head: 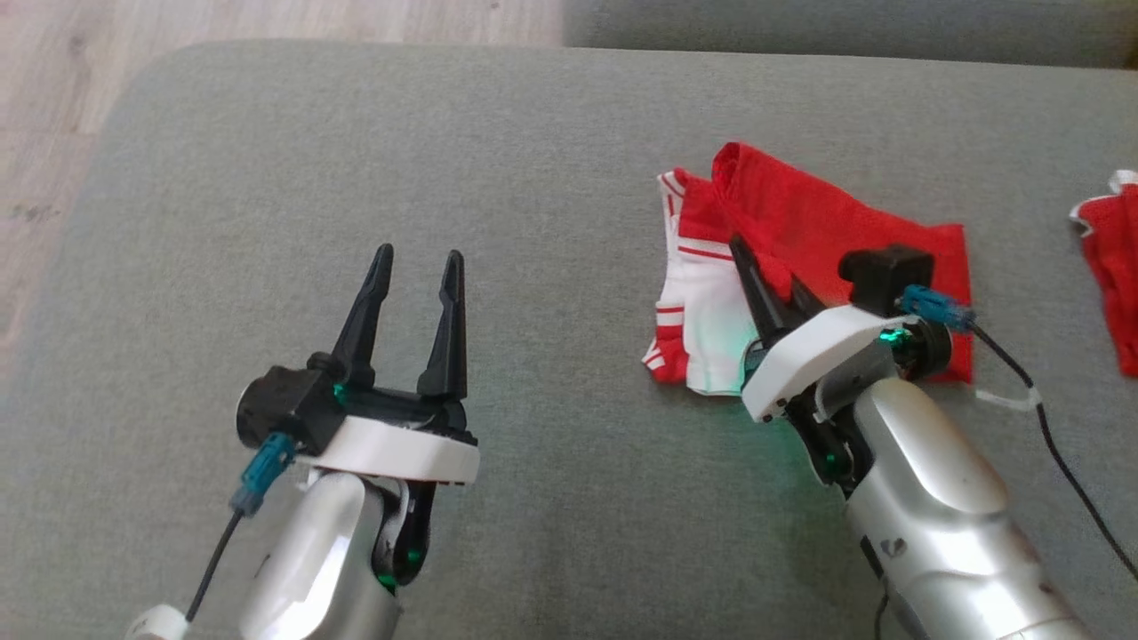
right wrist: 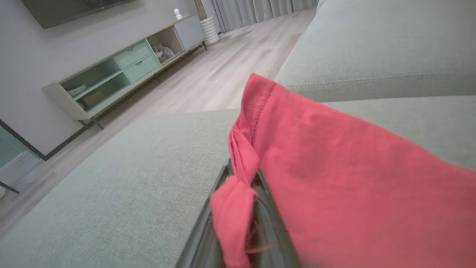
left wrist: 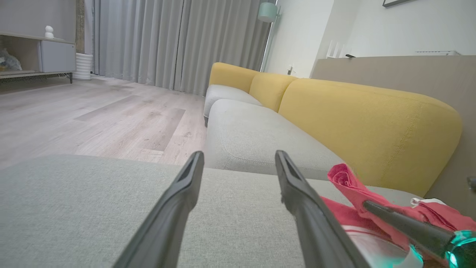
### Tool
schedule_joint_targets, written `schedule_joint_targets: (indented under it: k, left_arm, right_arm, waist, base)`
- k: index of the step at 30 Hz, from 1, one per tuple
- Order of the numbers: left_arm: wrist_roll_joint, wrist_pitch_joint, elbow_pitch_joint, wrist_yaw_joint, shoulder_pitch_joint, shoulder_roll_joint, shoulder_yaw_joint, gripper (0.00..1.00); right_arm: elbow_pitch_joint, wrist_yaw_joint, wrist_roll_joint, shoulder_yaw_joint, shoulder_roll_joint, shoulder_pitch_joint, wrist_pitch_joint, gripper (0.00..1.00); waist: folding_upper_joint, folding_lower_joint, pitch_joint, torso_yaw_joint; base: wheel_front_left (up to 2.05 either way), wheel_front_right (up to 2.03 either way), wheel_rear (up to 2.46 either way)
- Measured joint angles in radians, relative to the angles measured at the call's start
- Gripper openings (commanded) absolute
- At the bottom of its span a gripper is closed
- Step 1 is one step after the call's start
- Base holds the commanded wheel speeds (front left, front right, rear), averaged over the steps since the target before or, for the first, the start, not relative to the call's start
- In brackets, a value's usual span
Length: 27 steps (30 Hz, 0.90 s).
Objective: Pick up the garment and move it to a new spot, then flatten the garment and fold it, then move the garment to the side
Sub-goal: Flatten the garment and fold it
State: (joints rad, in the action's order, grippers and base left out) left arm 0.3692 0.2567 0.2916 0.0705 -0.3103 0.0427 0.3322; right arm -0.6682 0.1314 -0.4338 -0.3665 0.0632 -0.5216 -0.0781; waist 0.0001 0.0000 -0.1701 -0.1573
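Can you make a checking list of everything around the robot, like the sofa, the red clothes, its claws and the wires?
Surface: grey sofa cushion, flat and smooth.
Job's things: red and white garment, partly folded, one red edge raised.
Clutter: another red cloth farther right on the cushion.
Grippers: left claw open, holding nothing; right claw shut on the garment.
Cables: black cable trailing from the right wrist over the cushion.
Surroundings: wood floor, yellow backrests, grey curtains, low cabinet.
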Motion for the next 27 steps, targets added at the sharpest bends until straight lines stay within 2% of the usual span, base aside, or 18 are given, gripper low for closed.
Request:
schedule_joint_targets:
  k: [6,7,8,9,13,16,19,22,27]
  left_arm:
    - [0.007,0.000,0.013,-0.009,-0.003,0.000,0.004,1.00]
    - [0.011,0.000,0.027,-0.009,-0.004,0.000,0.009,1.00]
    - [0.011,0.000,0.035,-0.009,-0.004,0.000,0.013,1.00]
    - [0.011,0.000,0.039,-0.009,-0.004,0.000,0.016,1.00]
    - [0.013,0.000,0.045,-0.009,-0.013,0.000,0.017,1.00]
    - [0.013,0.000,0.050,-0.009,-0.013,0.000,0.017,1.00]
    - [0.011,0.000,0.053,-0.008,-0.013,0.000,0.017,1.00]
    - [0.008,0.000,0.052,-0.008,-0.013,0.000,0.012,1.00]
    - [0.005,0.000,0.037,-0.009,-0.012,0.000,-0.008,1.00]
  right_arm:
    - [-0.097,0.000,-0.023,-0.031,0.001,-0.027,-0.034,0.00]
    - [-0.113,0.000,-0.035,-0.040,0.001,-0.027,-0.043,0.09]
    - [-0.127,0.000,-0.044,-0.053,0.001,-0.027,-0.058,0.97]
    - [-0.130,0.000,-0.059,-0.074,0.003,-0.027,-0.070,1.00]
    - [-0.085,0.000,-0.164,-0.211,0.002,-0.028,-0.091,1.00]
    - [-0.090,0.000,-0.172,-0.238,-0.002,-0.036,-0.122,1.00]
    - [-0.127,0.000,-0.154,-0.171,-0.001,-0.062,-0.153,1.00]
    - [-0.147,0.000,-0.071,-0.074,0.002,-0.084,-0.168,1.00]
    - [-0.028,0.000,0.098,0.125,0.052,-0.059,-0.170,1.00]
  waist:
    - [0.0000,0.0000,-0.007,-0.018]
    - [0.0000,0.0000,-0.007,-0.020]
    - [0.0000,0.0000,-0.008,-0.022]
    - [0.0000,0.0000,-0.008,-0.024]
    - [0.0000,0.0000,-0.003,-0.021]
    - [0.0000,0.0000,0.007,-0.012]
    - [0.0000,0.0000,0.016,0.001]
    - [0.0000,0.0000,0.026,0.018]
    - [0.0000,0.0000,0.039,0.049]
  base:
    - [0.00,0.00,0.00]
    - [0.00,0.00,0.00]
    - [0.00,0.00,0.00]
    - [0.00,0.00,0.00]
    - [0.00,0.00,0.00]
    - [0.00,0.00,0.00]
    - [0.00,0.00,0.00]
    - [0.00,0.00,0.00]
    - [0.00,0.00,0.00]
